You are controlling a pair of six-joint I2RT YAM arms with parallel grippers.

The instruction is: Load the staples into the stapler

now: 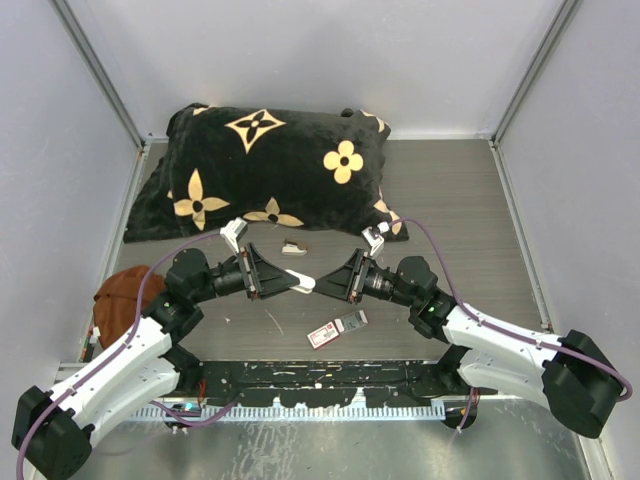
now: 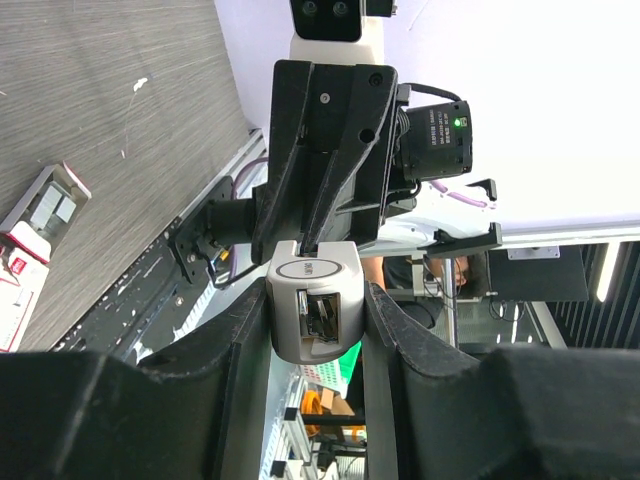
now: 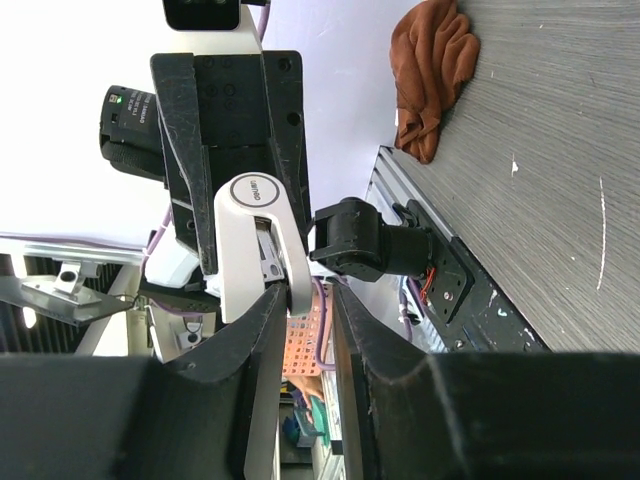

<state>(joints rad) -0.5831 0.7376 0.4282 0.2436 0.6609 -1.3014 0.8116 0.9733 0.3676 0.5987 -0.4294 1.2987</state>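
The two arms meet nose to nose above the middle of the bench, the left one gripping the stapler in the air between them. The left hand is narrowed on the stapler's grey end, with a finger pressed to each side. The right hand is closing beside the white end, with nothing in its slim gap.

The staples lie flat on the bench just nearer the arm bases than the hands. Their grey tray is slid out of the red-and-white box, and nothing touches them.

The black flowered pillow fills the far left of the bench, its front edge near the wrists. A small pale object lies just in front of it. A brown cloth is bunched against the left edge, beside the left arm. The right half of the bench is bare wood grain up to the wall rail, and the black mounting strip runs along the near edge.
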